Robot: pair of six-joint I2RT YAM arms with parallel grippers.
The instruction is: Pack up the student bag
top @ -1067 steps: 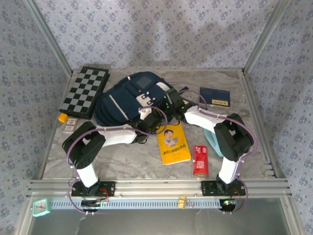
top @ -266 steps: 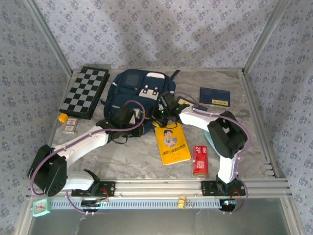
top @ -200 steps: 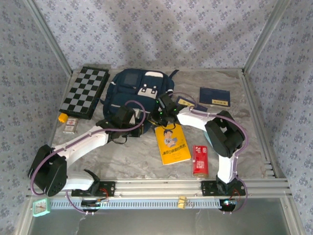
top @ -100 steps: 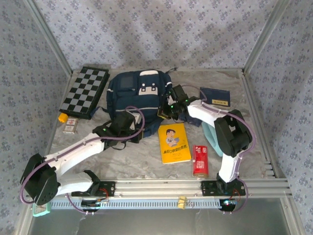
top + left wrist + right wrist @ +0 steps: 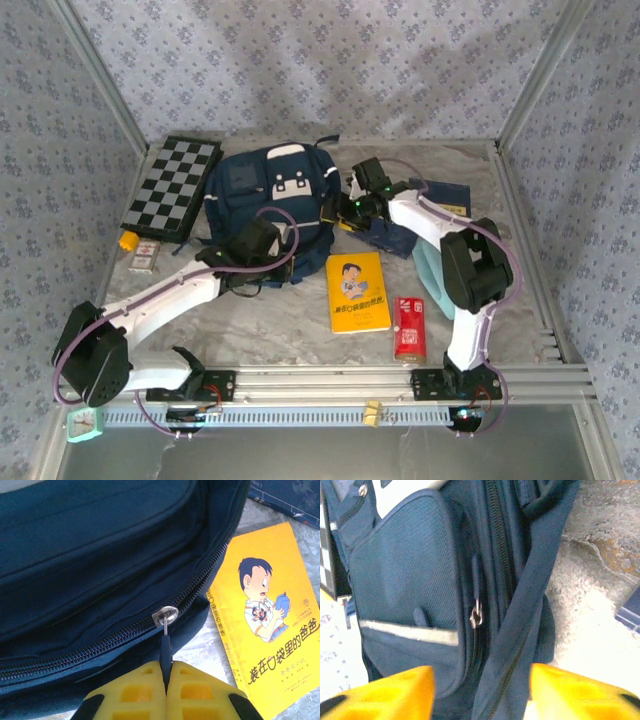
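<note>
Left gripper (image 5: 166, 674) is closed tight on the dark zipper pull (image 5: 165, 650) of the student bag (image 5: 265, 195), with its two yellow fingers pressed together around the tab, just under the metal slider (image 5: 165, 614). On the other side of the bag the right gripper (image 5: 481, 675) stands open and holds nothing. Its yellow fingers are well apart and point at the bag's side, where a dark strap (image 5: 530, 605) runs down next to a pocket with a white stripe (image 5: 410, 632). The bag lies flat on the marbled table (image 5: 270, 330), in the far left part, with the white patch (image 5: 288, 180) turned upward. A folded chessboard (image 5: 173, 187) lies just beside the bag on the left. A yellow book (image 5: 357, 291) with a cartoon boy on its cover lies just beside the bag's near right corner, and a red pack (image 5: 408, 327) lies to the right of this book. A navy booklet (image 5: 447, 198) lies near the far right, partly under the right arm, and a second dark blue flat item (image 5: 395, 237) lies close to the right gripper. At the left edge, near the chessboard, there are a small orange object (image 5: 127, 240) and a small white and red box (image 5: 145, 255).
</note>
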